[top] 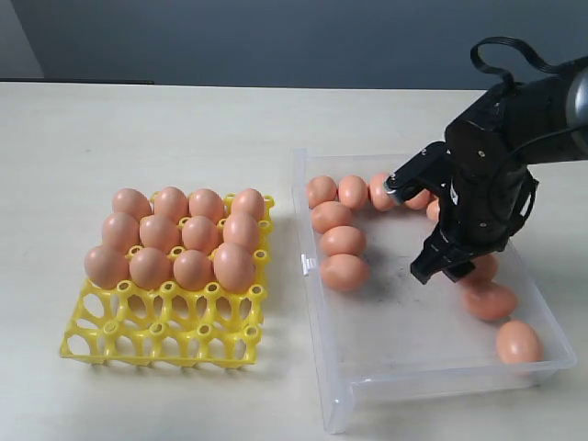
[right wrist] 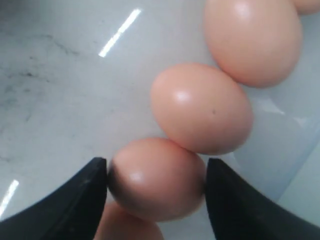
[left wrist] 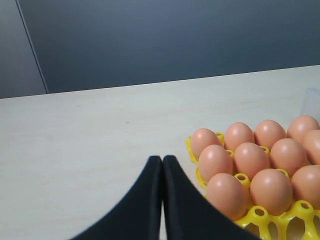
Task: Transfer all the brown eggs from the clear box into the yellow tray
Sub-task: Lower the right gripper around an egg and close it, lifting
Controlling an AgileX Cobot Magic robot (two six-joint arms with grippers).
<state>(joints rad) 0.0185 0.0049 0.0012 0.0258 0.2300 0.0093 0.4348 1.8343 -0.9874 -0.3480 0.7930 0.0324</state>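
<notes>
The right fingers (right wrist: 85,200), released and spread, bracket one brown egg (right wrist: 157,177) in the clear box (top: 312,303), end to end along its long axis. The left fingers (left wrist: 145,200) are clenched near the yellow tray (left wrist: 260,215).

The right arm (top: 496,156) is cased in rounded black housings; a looped black cable (top: 503,40) and tapered black jaws are fitted.

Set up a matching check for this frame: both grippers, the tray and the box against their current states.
1 left gripper
2 right gripper
3 yellow tray
4 clear box

A fingers on either side of one brown egg
B loose brown eggs on its floor
C fingers shut together
D near rows unfilled

Pairs: 1-C, 2-A, 3-D, 4-B
</notes>
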